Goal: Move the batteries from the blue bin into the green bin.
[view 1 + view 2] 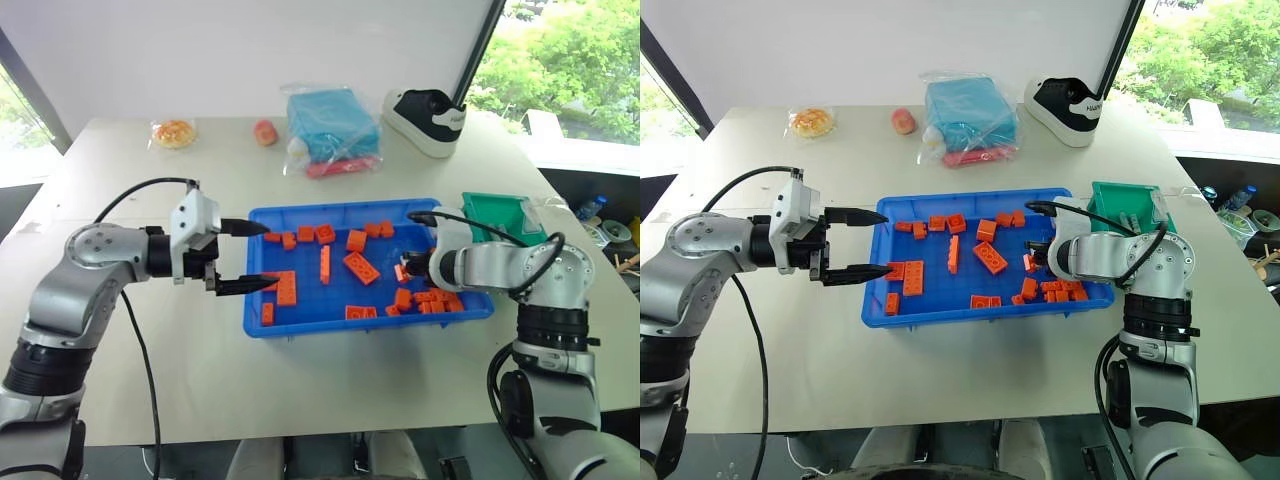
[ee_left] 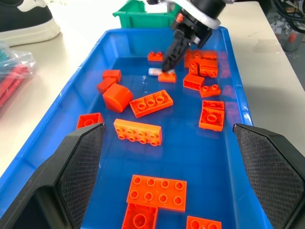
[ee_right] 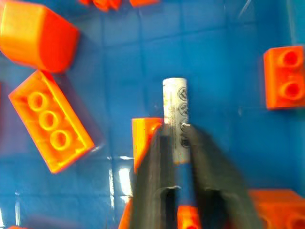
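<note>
Right gripper (image 3: 174,138) is down in the blue bin (image 1: 255,325), its fingers pressed together on a battery (image 3: 175,112). The grip takes only the near end of the cylinder; most of its length juts out past the fingertips. An orange brick (image 3: 144,131) lies touching the battery on one side of the fingers, and a three-stud brick (image 3: 50,126) sits further off on that same side.

Left gripper (image 1: 245,256) hangs over the opposite end of the blue bin, fingers spread wide, holding nothing.

The green bin (image 1: 500,215) stands just beyond the right gripper's wrist, against the blue bin's far corner. Something pale lies inside it; what it is cannot be told.

Risks, as judged from this grip:
- Hold is shallow and off-centre. A smooth cylinder pinched at one end may pivot or slide out on the lift.
- The adjoining brick may catch and be dragged up with the battery.
- A drop in transit would put the battery back among the bricks, or over the rim onto the table (image 1: 120,170).
</note>
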`<state>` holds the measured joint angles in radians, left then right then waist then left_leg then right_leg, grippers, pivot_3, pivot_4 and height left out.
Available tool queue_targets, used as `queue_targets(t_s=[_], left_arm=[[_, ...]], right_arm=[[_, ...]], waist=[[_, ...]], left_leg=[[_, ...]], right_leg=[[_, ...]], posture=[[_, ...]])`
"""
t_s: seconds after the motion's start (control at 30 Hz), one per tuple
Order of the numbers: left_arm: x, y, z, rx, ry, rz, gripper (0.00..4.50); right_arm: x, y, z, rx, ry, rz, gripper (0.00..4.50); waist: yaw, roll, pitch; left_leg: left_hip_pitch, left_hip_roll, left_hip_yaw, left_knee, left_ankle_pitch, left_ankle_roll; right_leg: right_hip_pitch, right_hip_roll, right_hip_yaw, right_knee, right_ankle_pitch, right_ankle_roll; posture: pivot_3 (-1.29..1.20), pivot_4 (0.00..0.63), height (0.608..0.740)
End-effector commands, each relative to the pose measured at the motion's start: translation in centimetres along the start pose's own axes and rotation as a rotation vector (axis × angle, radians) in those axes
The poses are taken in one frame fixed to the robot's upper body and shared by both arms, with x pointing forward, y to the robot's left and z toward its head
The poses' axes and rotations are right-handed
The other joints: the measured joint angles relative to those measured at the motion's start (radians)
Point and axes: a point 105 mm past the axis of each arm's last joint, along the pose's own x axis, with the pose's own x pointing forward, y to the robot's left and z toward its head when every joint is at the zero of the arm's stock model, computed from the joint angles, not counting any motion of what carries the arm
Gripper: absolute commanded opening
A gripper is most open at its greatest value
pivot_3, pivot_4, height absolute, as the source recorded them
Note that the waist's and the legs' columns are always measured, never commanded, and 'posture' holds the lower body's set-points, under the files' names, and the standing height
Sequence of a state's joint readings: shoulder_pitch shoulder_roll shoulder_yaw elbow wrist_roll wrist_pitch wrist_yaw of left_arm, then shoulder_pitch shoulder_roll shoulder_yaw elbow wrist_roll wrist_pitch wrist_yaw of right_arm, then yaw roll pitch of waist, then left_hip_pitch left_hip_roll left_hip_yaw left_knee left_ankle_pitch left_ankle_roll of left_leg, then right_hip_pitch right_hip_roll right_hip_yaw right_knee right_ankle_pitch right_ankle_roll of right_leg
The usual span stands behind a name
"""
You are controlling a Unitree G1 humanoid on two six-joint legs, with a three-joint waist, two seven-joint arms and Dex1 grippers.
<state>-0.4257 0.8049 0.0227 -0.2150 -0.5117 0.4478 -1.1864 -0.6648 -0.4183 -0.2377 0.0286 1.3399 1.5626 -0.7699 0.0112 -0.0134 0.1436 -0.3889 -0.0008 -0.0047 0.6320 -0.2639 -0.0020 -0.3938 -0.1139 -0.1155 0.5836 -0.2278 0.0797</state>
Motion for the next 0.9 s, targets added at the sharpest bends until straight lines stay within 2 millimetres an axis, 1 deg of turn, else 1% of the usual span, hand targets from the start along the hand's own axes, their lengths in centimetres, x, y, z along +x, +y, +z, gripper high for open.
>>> queue_targets(t_s=[0.03, 0.1, 0.17, 0.2, 0.27, 0.37, 0.43, 0.53, 0.57, 0.73, 0.9], left_arm=[[-0.1, 0.0, 0.7, 0.037, -0.02, 0.007, 4.5], [0.0, 0.0, 0.7, 0.035, -0.023, 0.005, 4.5], [0.1, 0.0, 0.6, 0.033, -0.024, 0.001, 4.5], [0.1, 0.0, 0.5, 0.032, -0.025, -0.002, 4.5], [0.3, 0.1, 0.4, 0.029, -0.028, -0.007, 4.5], [0.7, 0.3, 0.4, 0.032, -0.038, -0.017, 4.5], [1.0, 0.5, 0.5, 0.037, -0.043, -0.021, 4.5], [1.2, 0.7, 0.8, 0.044, -0.05, -0.028, 4.5], [1.2, 0.7, 0.9, 0.046, -0.049, -0.031, 4.5], [1.0, 0.6, 0.9, 0.048, -0.04, -0.033, 4.5], [0.4, 0.3, 0.8, 0.041, -0.029, -0.021, 4.5]], right_arm=[[-2.3, 2.3, 2.3, -0.15, -0.119, 0.098, 0.11], [-4.2, 3.0, 3.9, -0.242, -0.213, 0.131, 0.11], [-5.9, 2.8, 5.2, -0.317, -0.294, 0.132, 0.11], [-6.5, 2.4, 5.7, -0.342, -0.32, 0.124, 0.11], [-6.8, 1.6, 6.0, -0.318, -0.328, 0.12, 0.11], [-6.2, 1.6, 5.2, -0.326, -0.298, 0.137, 0.11], [-5.9, 1.9, 4.5, -0.328, -0.276, 0.162, 0.11], [-4.7, 2.4, 3.6, -0.32, -0.232, 0.164, 0.84], [-4.1, 2.5, 3.3, -0.315, -0.214, 0.164, 1.25], [-2.4, 2.9, 3.0, -0.271, -0.177, 0.167, 1.25], [-1.5, 2.8, 2.6, -0.27, -0.151, 0.159, 1.25]], waist=[[0.0, 0.002, 0.001], [0.001, 0.005, 0.003], [0.002, 0.005, 0.003], [0.002, 0.004, 0.003], [0.001, 0.001, 0.001], [0.001, -0.003, -0.002], [0.001, -0.002, -0.001], [0.001, -0.001, -0.001], [0.001, -0.001, -0.001], [0.0, -0.001, -0.001], [0.001, -0.001, 0.0]], left_leg=[[0.0, 0.0, 0.0, 0.0, 0.0, 0.0], [-0.002, 0.0, 0.0, 0.0, 0.0, 0.0], [-0.002, 0.0, 0.0, 0.0, 0.0, 0.0], [-0.002, 0.0, 0.0, 0.0, 0.0, 0.0], [-0.002, 0.0, 0.0, -0.001, 0.0, 0.001], [-0.001, 0.001, 0.0, -0.001, 0.0, 0.001], [-0.001, 0.001, 0.001, -0.001, 0.0, 0.001], [-0.002, 0.001, 0.001, -0.001, 0.0, 0.001], [-0.002, 0.001, 0.001, -0.001, 0.0, 0.001], [-0.002, 0.001, 0.001, -0.001, 0.0, 0.001], [-0.002, 0.0, 0.001, -0.001, 0.0, 0.001]], right_leg=[[0.0, 0.0, 0.0, 0.0, 0.0, 0.0], [-0.002, 0.0, 0.0, 0.0, 0.0, 0.0], [-0.003, 0.0, 0.001, 0.0, -0.001, 0.002], [-0.003, 0.0, 0.0, -0.001, -0.001, 0.002], [-0.003, 0.0, 0.0, -0.002, -0.001, 0.002], [-0.002, 0.001, 0.0, -0.002, -0.001, 0.002], [-0.002, 0.001, 0.0, -0.002, -0.001, 0.001], [-0.002, 0.001, 0.0, -0.001, 0.001, -0.002], [-0.003, 0.001, 0.0, -0.001, 0.002, -0.001], [-0.003, 0.001, 0.0, -0.001, 0.002, -0.001], [-0.002, 0.0, 0.0, -0.001, 0.002, -0.001]], posture=[[0.0, 0.15, 0.725], [0.0, 0.15, 0.725], [0.0, 0.15, 0.725], [0.0, 0.15, 0.725], [0.0, 0.15, 0.725], [0.0, 0.15, 0.725], [0.0, 0.15, 0.725], [0.0, 0.15, 0.725], [0.0, 0.15, 0.725], [0.0, 0.15, 0.725], [0.0, 0.15, 0.725]])
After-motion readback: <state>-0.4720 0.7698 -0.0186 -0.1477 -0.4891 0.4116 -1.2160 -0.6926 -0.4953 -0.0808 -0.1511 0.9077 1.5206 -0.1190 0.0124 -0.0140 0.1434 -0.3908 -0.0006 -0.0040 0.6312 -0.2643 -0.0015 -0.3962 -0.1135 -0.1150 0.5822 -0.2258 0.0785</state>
